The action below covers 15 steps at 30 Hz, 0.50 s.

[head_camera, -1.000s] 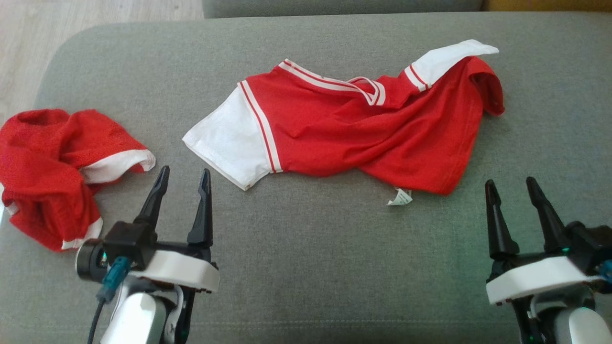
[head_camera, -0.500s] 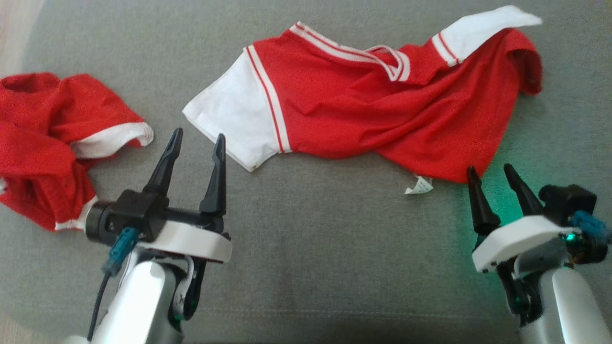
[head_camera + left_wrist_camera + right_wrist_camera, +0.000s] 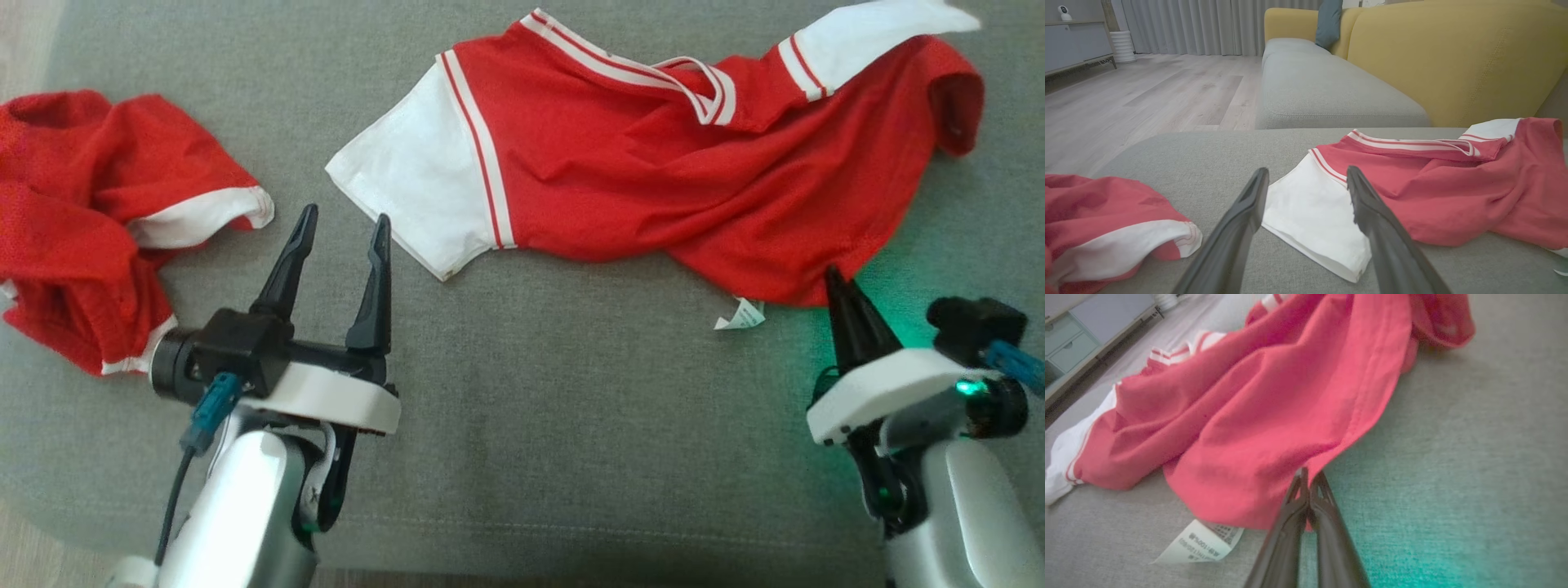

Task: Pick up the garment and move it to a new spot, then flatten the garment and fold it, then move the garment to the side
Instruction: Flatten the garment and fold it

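Grey sofa cushion (image 3: pixel 531 408): right end effector (image 3: pixel 834 276) just pinched the hem of the shirt (image 3: pixel 653 188), lower right (lifting may start); left end effector (image 3: pixel 344 216) spread.

A home living room: a yellow sofa (image 3: pixel 1445 61) with a teal cushion (image 3: pixel 1329 22) at one o'clock, grey curtains (image 3: pixel 1188 24) at eleven, a low cabinet (image 3: pixel 1073 49) at ten, and a wood-plank floor (image 3: pixel 1147 94).

Cushion (image 3: pixel 571 408) front seems open; garment (image 3: pixel 653 180) ahead, bundle (image 3: pixel 73 229) left.
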Available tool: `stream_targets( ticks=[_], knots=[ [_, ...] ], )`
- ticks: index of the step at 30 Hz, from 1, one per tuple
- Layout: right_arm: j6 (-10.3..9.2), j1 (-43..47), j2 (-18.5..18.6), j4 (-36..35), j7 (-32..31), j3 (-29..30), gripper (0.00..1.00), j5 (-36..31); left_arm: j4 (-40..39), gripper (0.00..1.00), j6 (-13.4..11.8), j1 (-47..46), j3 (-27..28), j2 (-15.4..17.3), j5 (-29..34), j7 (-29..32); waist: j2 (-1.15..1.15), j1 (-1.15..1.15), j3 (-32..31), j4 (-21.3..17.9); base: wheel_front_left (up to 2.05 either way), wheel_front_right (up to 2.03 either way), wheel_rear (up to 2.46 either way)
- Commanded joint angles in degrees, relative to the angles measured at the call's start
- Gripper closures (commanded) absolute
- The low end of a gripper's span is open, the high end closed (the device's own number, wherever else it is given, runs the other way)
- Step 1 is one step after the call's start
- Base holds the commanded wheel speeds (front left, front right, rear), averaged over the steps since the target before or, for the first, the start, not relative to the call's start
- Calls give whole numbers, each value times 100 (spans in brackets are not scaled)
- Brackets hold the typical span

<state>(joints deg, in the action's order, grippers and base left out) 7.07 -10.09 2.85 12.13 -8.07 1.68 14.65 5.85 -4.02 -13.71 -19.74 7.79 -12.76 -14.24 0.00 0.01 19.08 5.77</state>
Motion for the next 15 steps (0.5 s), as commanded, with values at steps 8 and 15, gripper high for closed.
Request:
stream_targets(
  ticks=[8, 15],
  knots=[
    [42, 738, 289, -1530, -61, 139, 100, 34, -194, 0, -51, -38, 306, 125, 23, -73, 0, -1, -240, -216, 0, 0, 0],
    [42, 1229, 477, -2576, -693, 718, 100, -7, -263, 0, -95, 52, 379, 153, 11, -74, 0, -1, -346, -333, 0, 0, 0]
  ],
)
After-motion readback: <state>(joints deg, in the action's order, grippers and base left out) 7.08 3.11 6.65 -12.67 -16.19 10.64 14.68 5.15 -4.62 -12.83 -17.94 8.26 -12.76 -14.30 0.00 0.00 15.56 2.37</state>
